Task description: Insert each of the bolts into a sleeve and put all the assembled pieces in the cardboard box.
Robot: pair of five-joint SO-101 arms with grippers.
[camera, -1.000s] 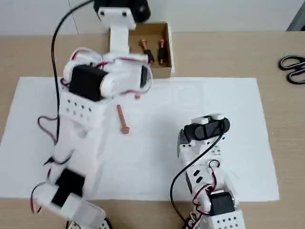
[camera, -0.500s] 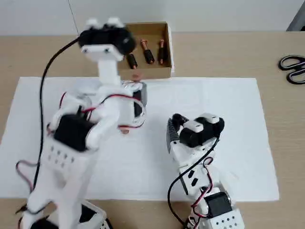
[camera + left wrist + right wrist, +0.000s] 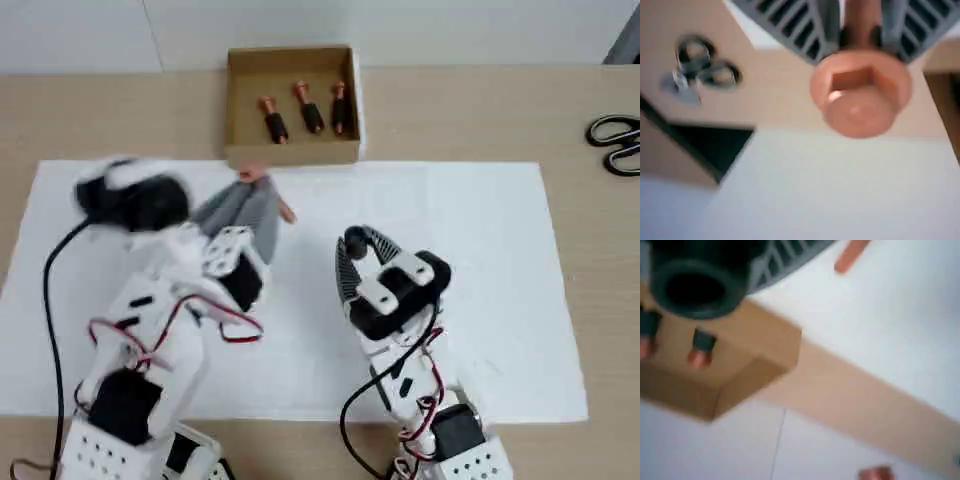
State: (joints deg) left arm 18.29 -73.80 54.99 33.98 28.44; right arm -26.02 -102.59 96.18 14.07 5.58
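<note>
High view has my left arm pulled back from over the cardboard box (image 3: 232, 110), where it reached a second ago, and my left end effector (image 3: 250, 195) now sits just in front of the box's near wall, above the white paper sheet (image 3: 480, 230). It is clamped on a copper bolt (image 3: 860, 92), whose head faces the left wrist camera between the grey fingers. The bolt that lay loose on the sheet a second ago no longer shows at that spot, but this is a different one. My right end effector (image 3: 358, 243) has swung nearer the middle of the sheet and grips a black sleeve (image 3: 695, 285), open end up. Three assembled pieces (image 3: 305, 108) lie in the box, so this bolt-and-sleeve pair looks like the next to join. Scissors (image 3: 615, 142) rest on the tabletop (image 3: 500, 110), well apart. No label or writing is readable on anything.
</note>
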